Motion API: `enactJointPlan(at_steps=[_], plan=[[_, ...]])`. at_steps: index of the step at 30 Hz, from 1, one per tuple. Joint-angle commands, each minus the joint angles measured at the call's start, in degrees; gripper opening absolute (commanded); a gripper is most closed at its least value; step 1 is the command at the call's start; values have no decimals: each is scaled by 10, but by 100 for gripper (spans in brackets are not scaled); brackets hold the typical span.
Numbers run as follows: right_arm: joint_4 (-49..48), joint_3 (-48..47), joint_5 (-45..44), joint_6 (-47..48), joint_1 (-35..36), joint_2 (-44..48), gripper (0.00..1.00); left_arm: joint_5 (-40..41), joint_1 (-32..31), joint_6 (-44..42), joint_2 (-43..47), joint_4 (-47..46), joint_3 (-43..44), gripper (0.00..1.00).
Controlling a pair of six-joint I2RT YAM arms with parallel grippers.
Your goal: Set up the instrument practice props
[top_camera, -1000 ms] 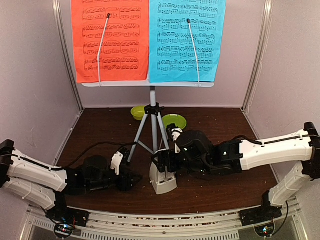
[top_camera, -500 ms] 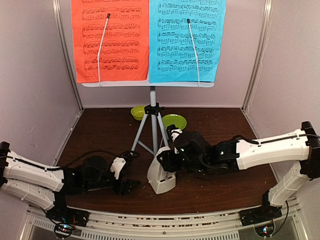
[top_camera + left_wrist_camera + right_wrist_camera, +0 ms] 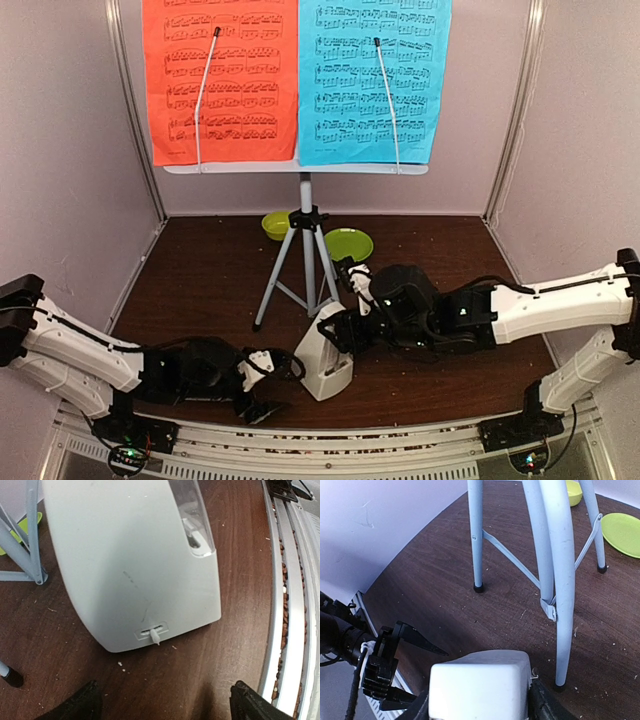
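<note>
Low at centre frame, the right tool (image 3: 338, 335) has closed on the top of the metronome (image 3: 322, 365), which stands on the counter (image 3: 200, 270) by the tripod (image 3: 305, 255). The left tool (image 3: 272, 388) is empty and wide open at the metronome's lower left, moving in toward it. The left arm will likely take the metronome's lower part next.

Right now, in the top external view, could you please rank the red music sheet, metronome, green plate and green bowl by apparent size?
1. red music sheet
2. metronome
3. green plate
4. green bowl, partly behind the tripod
The metronome is nearer the camera, so its true rank is unsure.
</note>
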State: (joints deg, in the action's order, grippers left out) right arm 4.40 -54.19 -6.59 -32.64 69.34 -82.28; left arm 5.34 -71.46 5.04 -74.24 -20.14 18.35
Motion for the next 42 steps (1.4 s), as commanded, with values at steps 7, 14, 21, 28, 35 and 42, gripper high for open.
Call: enactJointPlan(at_steps=[7,14,21,28,35,42], plan=[[-125,49,75,59,-2,61,13,9,-26,-33,-42,-47,32,93],[-155,60,98,57,-1,66,10,26,-28,-14,-47,-41,42,91],[-158,58,91,48,-1,64,8,35,-31,-5,-59,-43,52,87],[-153,57,86,46,-2,64,5,60,-31,5,-74,-40,59,70],[-150,55,82,49,-1,66,4,78,-31,7,-68,-59,44,48],[-133,39,26,32,-1,54,4,108,-31,21,-53,-65,33,62]])
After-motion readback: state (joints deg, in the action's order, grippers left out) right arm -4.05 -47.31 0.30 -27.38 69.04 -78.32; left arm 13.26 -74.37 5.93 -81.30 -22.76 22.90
